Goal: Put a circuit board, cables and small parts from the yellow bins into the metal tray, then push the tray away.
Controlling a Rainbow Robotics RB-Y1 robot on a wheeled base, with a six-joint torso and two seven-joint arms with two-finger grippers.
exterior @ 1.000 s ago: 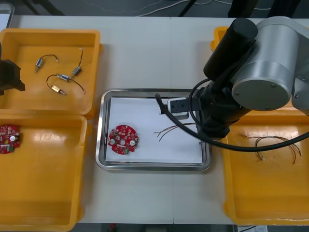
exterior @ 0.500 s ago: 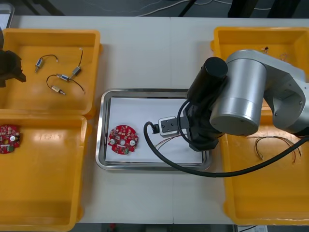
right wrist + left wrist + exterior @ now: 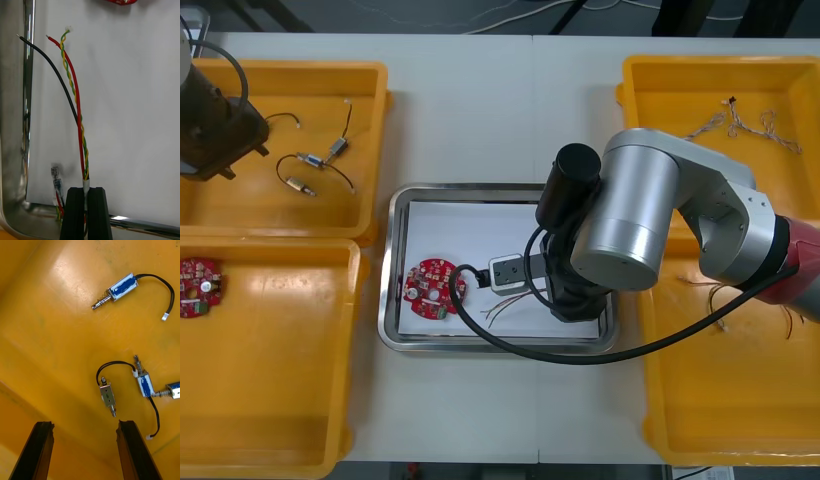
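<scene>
At the right wrist we are seeing the right gripper [image 3: 87,190] clamped on a thin cable [image 3: 77,112] of red, black and twisted yellow-green strands, lying on the metal tray's [image 3: 386,290] white liner. From above, a round red circuit board [image 3: 435,288] is lying inside the tray. Left of the tray, the left gripper [image 3: 85,423] is hanging spread over small metal parts [image 3: 108,397] in a yellow bin [image 3: 310,100].

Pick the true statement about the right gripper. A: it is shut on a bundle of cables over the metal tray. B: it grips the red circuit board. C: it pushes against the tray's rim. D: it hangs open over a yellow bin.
A: in the right wrist view the right gripper pinches the cables, whose loose ends lie on the white inside of the metal tray.
</scene>
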